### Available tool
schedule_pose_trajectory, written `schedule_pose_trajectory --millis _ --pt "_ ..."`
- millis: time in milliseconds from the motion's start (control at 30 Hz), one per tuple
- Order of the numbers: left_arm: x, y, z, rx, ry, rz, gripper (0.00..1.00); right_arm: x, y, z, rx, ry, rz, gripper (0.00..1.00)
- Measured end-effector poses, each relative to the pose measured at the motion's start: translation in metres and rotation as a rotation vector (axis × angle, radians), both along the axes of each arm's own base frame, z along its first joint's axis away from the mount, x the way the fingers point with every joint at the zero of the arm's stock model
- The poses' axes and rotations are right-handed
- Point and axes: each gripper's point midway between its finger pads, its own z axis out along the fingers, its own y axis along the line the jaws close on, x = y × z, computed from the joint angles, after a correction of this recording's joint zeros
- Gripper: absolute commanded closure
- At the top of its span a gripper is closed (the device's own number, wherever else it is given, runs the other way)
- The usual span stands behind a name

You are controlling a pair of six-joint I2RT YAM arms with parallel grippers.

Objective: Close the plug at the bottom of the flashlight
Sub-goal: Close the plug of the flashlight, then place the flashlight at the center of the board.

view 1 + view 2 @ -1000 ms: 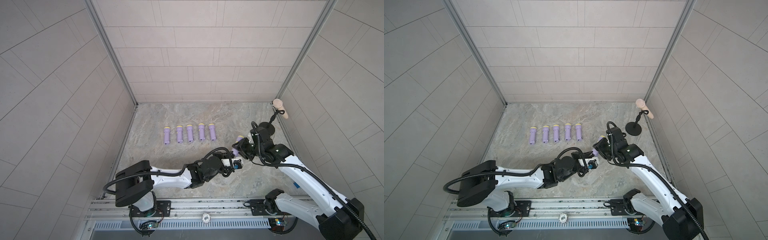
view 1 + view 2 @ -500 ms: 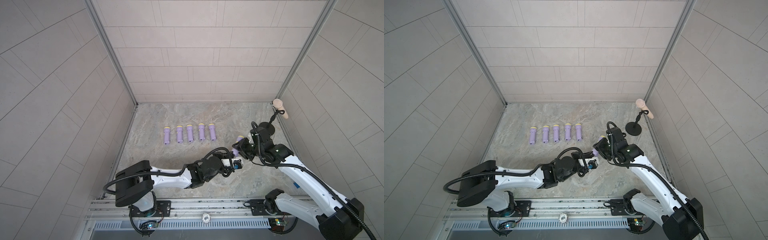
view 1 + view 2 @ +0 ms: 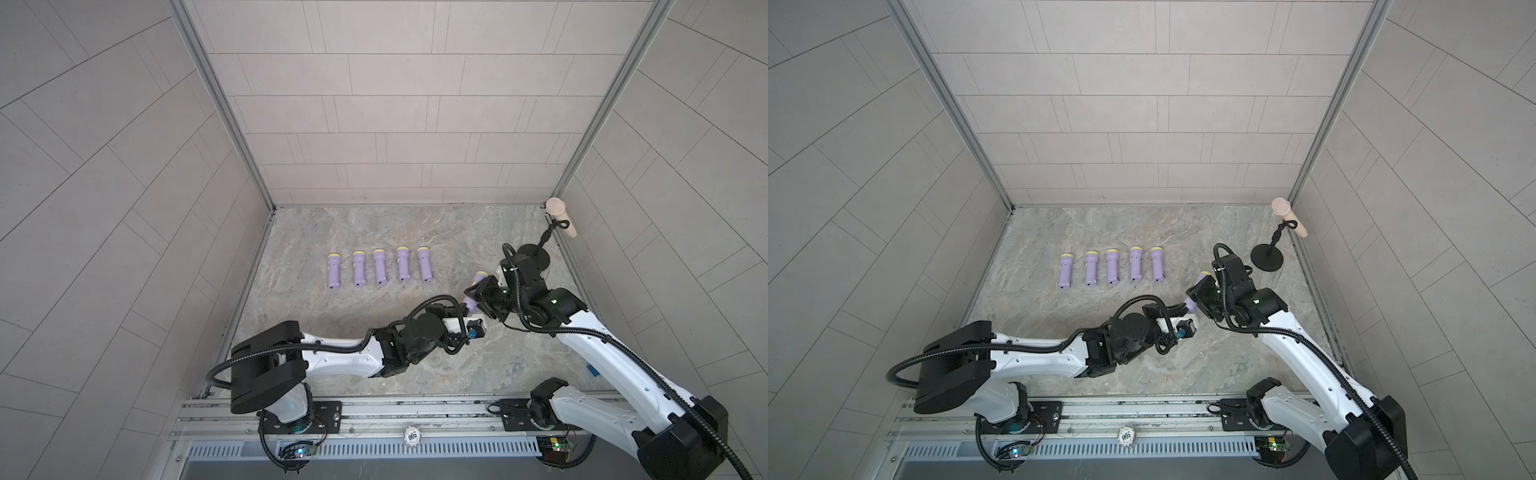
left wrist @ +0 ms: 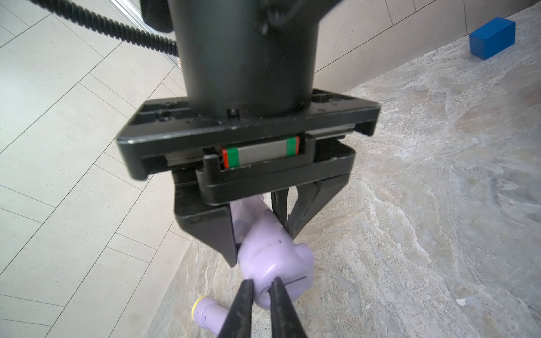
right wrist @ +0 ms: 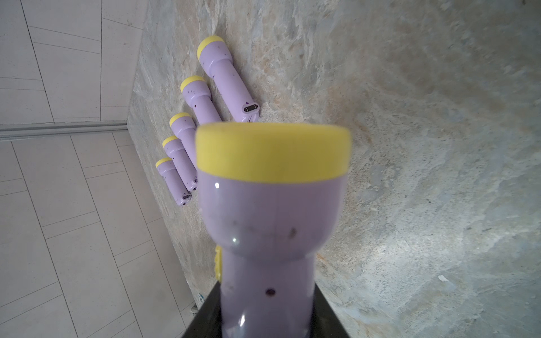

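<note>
Closely, my left gripper [image 4: 261,288] is pinched together at the bottom end of the lilac plastic flashlight with a yellow head [image 4: 272,254], hiding its plug. My right gripper [image 3: 477,291] clamps its barrel. Beyond, five similar flashlights [image 5: 187,146] lie partly hidden behind it.

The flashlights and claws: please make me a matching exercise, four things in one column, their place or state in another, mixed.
1 held flashlight
2 left claw
3 row of five flashlights
4 blue block

A lying side by side on the table
B beside a wall
C gripped by the right claw
D shut, tips at the flashlight's bottom end

Pairs: 1-C, 2-D, 3-A, 4-B
</note>
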Motion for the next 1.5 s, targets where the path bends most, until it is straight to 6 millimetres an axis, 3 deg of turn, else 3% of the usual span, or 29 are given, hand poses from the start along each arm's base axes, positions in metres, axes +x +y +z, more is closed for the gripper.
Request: schedule_pose_trajectory --millis 233,433,633,967,1067,1400,1500 --pt "0.0 0.0 0.0 0.008 -0.01 0.0 0.83 -0.001 -0.002 -0.001 -0.011 0.0 0.001 1.0" --pt "-0.001 0.0 0.0 0.012 -0.014 -0.003 0.83 -0.002 -0.015 -0.001 -0.08 -0.035 -0.012 1.0" --pt "-0.001 0.0 0.0 0.013 -0.016 -0.004 0.82 -0.002 -0.031 -0.016 -0.153 -0.029 -0.031 1.0" --pt "0.001 0.002 0.001 0.017 -0.031 0.012 0.69 0.0 -0.042 -0.025 -0.216 -0.023 -0.016 1.0" --pt "0.002 0.003 0.001 0.017 -0.034 0.02 0.61 -0.001 -0.044 -0.027 -0.232 -0.02 -0.005 1.0" --pt "0.009 0.007 0.011 -0.032 -0.042 0.067 0.13 -0.009 -0.05 -0.026 -0.301 -0.025 0.06 1.0" --pt "0.011 0.008 0.012 -0.046 -0.036 0.086 0.05 -0.011 -0.055 -0.02 -0.334 -0.043 0.073 1.0"
